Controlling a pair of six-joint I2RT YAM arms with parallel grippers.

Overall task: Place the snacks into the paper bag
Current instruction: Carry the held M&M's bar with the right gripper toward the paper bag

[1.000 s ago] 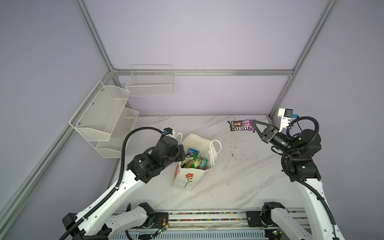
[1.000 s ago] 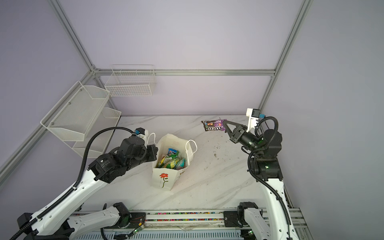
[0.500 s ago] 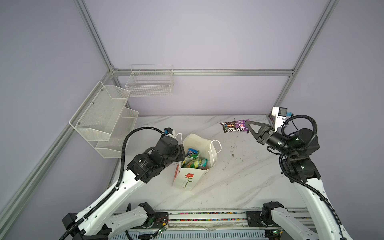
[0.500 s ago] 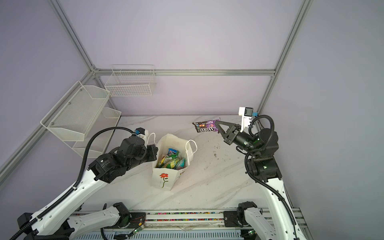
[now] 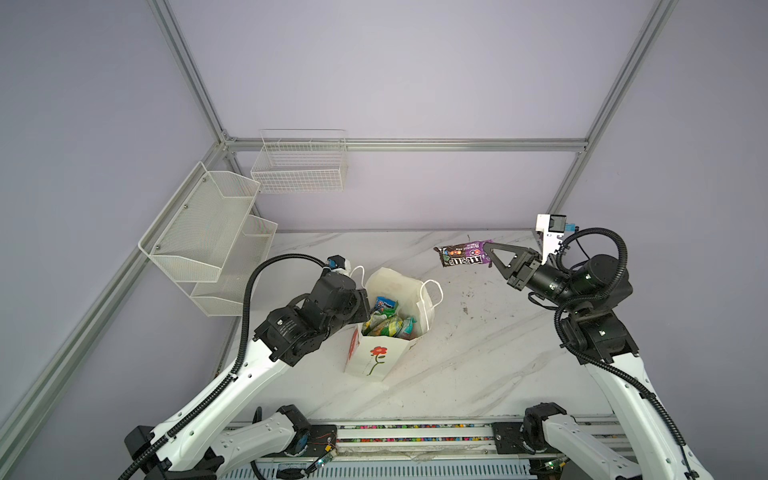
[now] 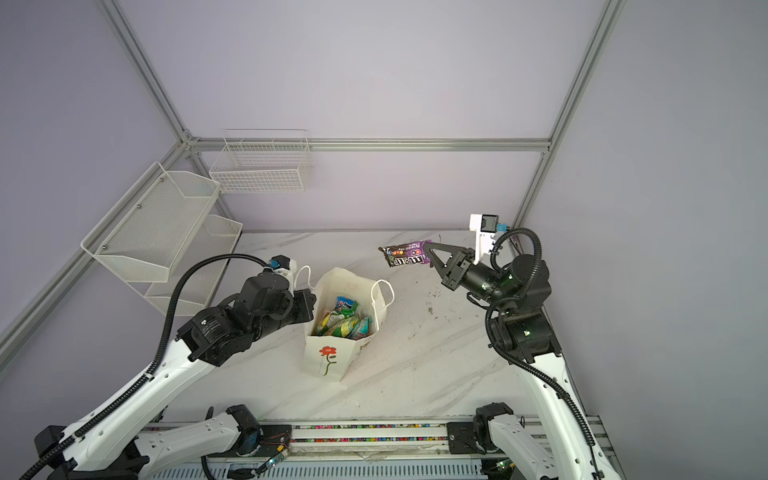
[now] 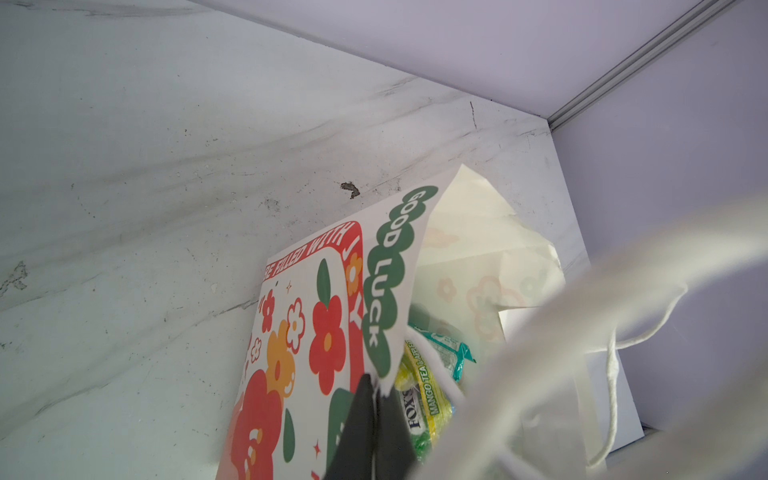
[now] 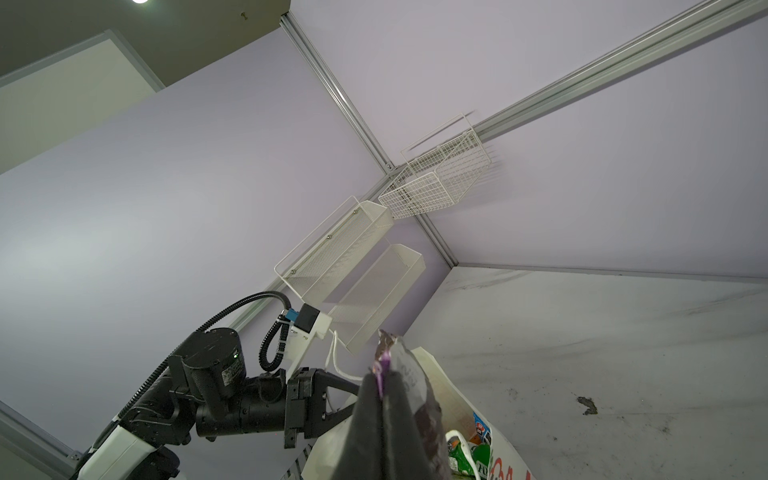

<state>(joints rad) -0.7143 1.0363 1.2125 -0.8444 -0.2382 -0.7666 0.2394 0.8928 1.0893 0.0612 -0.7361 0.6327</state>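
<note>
Snacks (image 5: 385,322) (green-yellow, teal and blue packets) lie inside the paper bag (image 5: 374,361), upright on the marble table (image 5: 478,374). My left gripper (image 7: 372,392) is pinched tight on the bag's rim. My right gripper (image 5: 487,253), clamped on the M&M's packet (image 5: 461,256), holds it in the air beyond the bag, to its right.

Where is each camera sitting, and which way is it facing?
Both top views: high above the robot's base, looking down at the table, paper bag, left arm, right arm.
Left wrist: behind the left gripper, shut on the bag's rim.
Right wrist: behind the right gripper holding the M&M's packet, facing the left arm.
Both wrists share the bag's snacks.
</note>
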